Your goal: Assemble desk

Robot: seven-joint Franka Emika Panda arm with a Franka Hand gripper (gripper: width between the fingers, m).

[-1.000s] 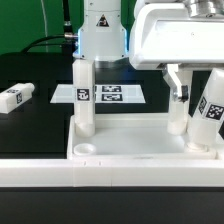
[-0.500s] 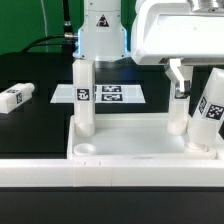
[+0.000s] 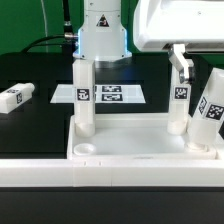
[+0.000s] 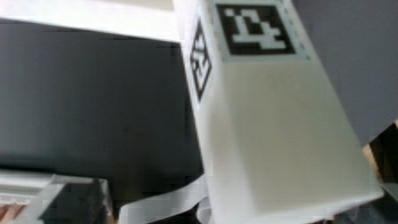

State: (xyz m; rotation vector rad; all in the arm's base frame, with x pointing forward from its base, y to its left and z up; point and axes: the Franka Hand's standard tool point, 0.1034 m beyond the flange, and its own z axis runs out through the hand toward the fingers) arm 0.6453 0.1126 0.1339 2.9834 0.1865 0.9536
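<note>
tabletop (image 3: 135, 135): sitting at the front of the black table (image 3: 40, 125), open side up; empty socket (image 3: 86, 149) at the near corner on the exterior view's left
left leg (image 3: 83, 95): upright in the tabletop
right leg (image 3: 178, 108): upright too, on the exterior view's right
tilted leg (image 3: 210, 112): just beside the right leg, leaning
loose leg (image 3: 15, 97): flat on the table, well apart from the rest
marker board (image 3: 110, 95): flat behind the tabletop
gripper (image 3: 200, 65): up at the top of the tilted leg; spread wide, gripping nothing; just one finger (image 3: 178, 58) showing
wrist view: tagged leg (image 4: 267, 150) up close; can't tell which one
</note>
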